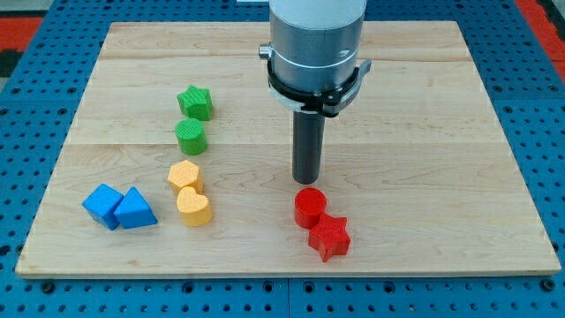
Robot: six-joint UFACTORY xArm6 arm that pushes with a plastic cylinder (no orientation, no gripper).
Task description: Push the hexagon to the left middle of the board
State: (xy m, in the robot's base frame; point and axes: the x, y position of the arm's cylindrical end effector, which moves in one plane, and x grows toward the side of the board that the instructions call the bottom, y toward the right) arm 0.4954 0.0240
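The yellow hexagon (184, 176) sits left of the board's middle, touching a yellow heart (193, 208) just below it. My tip (306, 180) is at the end of the dark rod, well to the right of the hexagon and just above a red cylinder (310, 207). The tip touches no block.
A red star (329, 236) touches the red cylinder at its lower right. A green star (195, 102) and a green cylinder (190, 136) stand above the hexagon. A blue cube (103, 205) and a blue triangle (134, 210) sit at the lower left. The wooden board (424, 132) lies on blue pegboard.
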